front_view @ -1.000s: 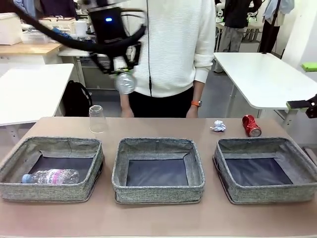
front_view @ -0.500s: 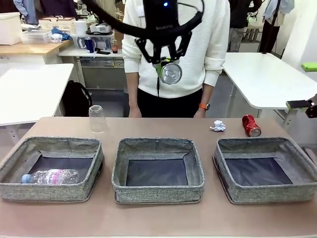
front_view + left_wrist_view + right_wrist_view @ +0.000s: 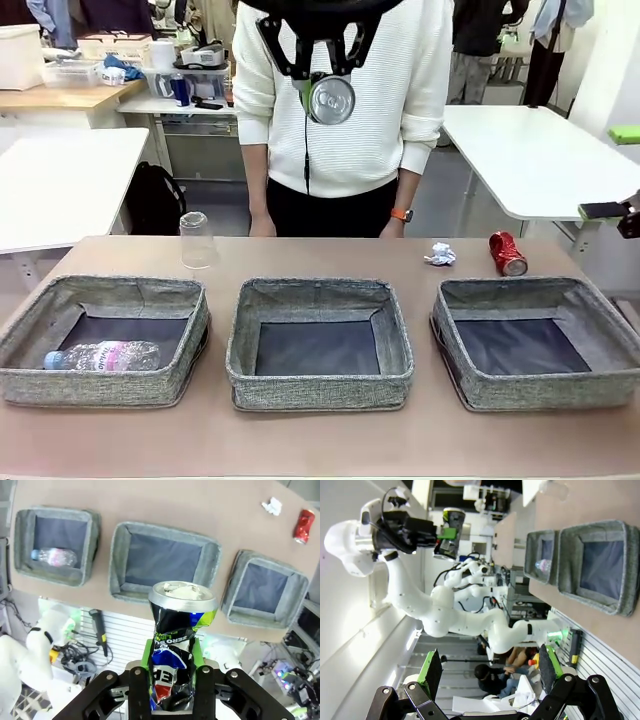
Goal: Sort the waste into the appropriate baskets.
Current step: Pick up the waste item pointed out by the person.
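The left end effector (image 3: 172, 652) is gripping the crushed dark can (image 3: 180, 615) high above the baskets (image 3: 318, 288) while the right end effector (image 3: 490, 665) is gaping wide.

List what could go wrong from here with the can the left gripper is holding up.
1. The left gripper clamps the crumpled middle of the crushed dark can, so the can might slip out.
2. The can hangs high above the middle basket. Released from there, it could bounce over the shallow, soft sides.
3. The left basket already holds a plastic bottle. A stray drop there would mix the waste.
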`<state>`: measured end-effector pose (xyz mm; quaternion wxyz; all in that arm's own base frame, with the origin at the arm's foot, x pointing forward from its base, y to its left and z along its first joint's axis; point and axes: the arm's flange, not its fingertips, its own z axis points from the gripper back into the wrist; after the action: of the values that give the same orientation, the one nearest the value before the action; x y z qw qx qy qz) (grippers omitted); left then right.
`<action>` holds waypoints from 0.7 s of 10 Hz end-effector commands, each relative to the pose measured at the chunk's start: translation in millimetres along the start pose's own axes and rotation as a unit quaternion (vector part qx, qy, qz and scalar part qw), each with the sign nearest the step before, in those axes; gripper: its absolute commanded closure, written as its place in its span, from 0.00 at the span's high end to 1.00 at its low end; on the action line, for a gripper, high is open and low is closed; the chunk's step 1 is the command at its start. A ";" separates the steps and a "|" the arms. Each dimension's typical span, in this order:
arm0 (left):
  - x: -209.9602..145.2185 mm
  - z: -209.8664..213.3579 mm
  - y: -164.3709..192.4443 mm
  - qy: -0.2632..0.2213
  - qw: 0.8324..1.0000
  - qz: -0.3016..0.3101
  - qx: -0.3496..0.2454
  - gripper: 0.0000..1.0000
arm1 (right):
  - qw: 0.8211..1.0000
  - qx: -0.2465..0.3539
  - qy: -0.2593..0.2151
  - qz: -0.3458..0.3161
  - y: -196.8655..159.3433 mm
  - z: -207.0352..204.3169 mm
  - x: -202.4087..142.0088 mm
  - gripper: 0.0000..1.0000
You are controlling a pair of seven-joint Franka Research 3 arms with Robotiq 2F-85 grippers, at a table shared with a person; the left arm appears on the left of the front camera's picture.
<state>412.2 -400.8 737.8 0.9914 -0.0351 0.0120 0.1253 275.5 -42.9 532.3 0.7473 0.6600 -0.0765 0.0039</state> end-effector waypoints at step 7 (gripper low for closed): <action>12.0 10.5 10.8 0.016 1.000 -0.010 0.013 0.33 | 1.000 0.007 -0.003 -0.007 6.2 -1.7 0.3 1.00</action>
<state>424.2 -386.1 745.5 0.9934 -0.0190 0.0310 0.1088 275.5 -42.9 532.2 0.7473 0.6600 -0.0765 0.0039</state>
